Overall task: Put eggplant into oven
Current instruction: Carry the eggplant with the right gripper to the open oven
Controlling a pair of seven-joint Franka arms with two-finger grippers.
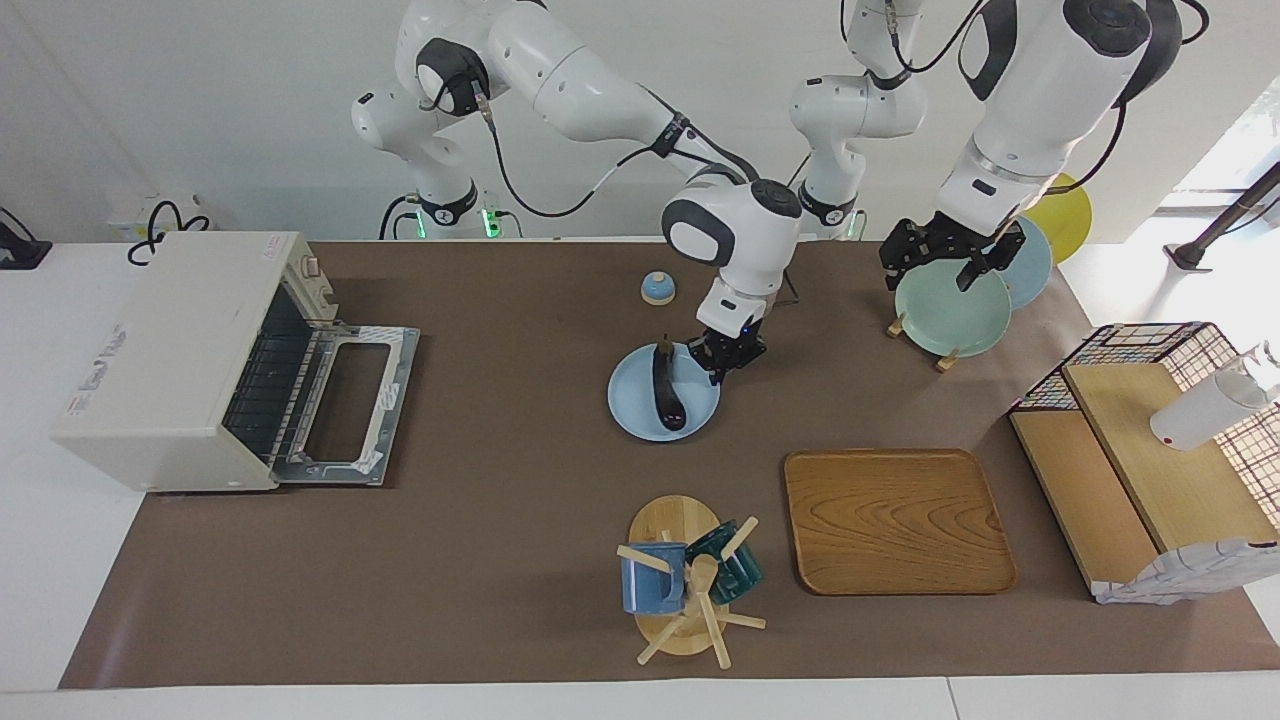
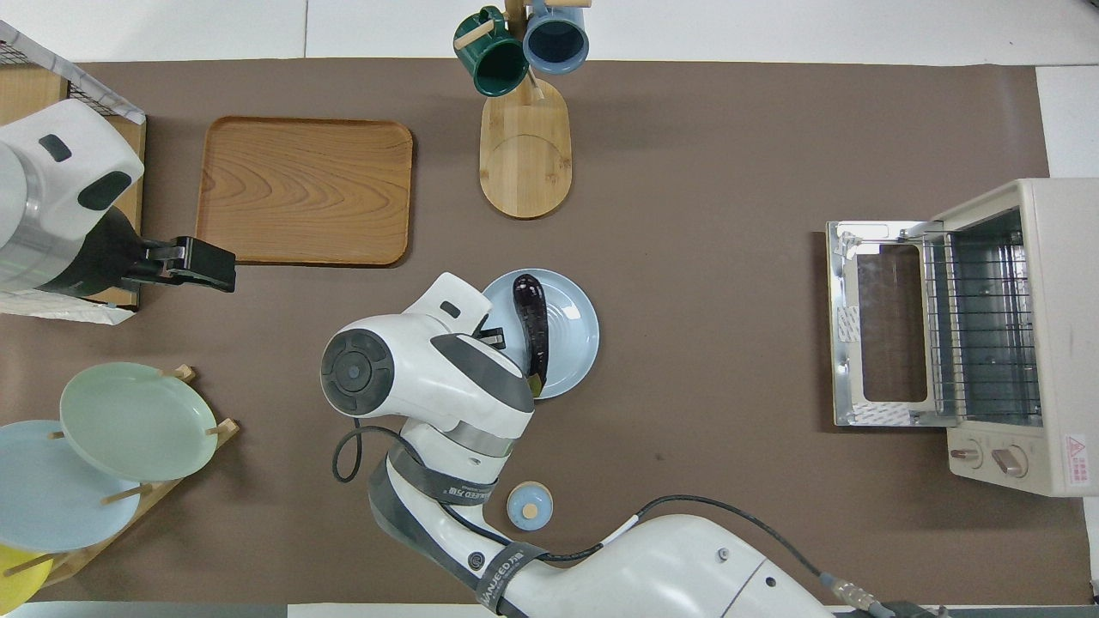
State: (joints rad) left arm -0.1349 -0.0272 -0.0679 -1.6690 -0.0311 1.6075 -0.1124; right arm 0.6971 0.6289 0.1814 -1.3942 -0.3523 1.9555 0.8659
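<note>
A: What is counted on the surface (image 1: 520,520)?

B: 1 eggplant (image 1: 667,392), 1 oven (image 1: 170,350), 1 pale blue plate (image 1: 635,410), 1 wooden tray (image 1: 895,520), 1 small blue domed lid (image 1: 657,288), 2 mugs on 1 wooden mug tree (image 1: 680,600), and 3 plates stood in 1 rack (image 1: 950,315): green, blue and yellow.

A: Where is the eggplant found?

B: At the middle of the frame in the facing view, laid lengthwise on the pale blue plate, its stem end toward the robots. The oven is seen at mid-height toward the right arm's end of the surface.

A: How are the 2 grippers held?

B: The right gripper (image 1: 722,366) is lowered to the plate's rim, beside the eggplant and not on it, with its fingertips brought together. Whether the rim is pinched cannot be told. The left gripper (image 1: 943,268) is hung between the green plate and the wooden tray in the upper part of the frame, fingers spread apart, with nothing held.

A: What is placed between the eggplant and the oven?

B: A stretch of brown surface, then the oven's door (image 1: 350,405), dropped flat in front of the wire rack. In the overhead view, part of the plate is covered by the right arm's wrist.
</note>
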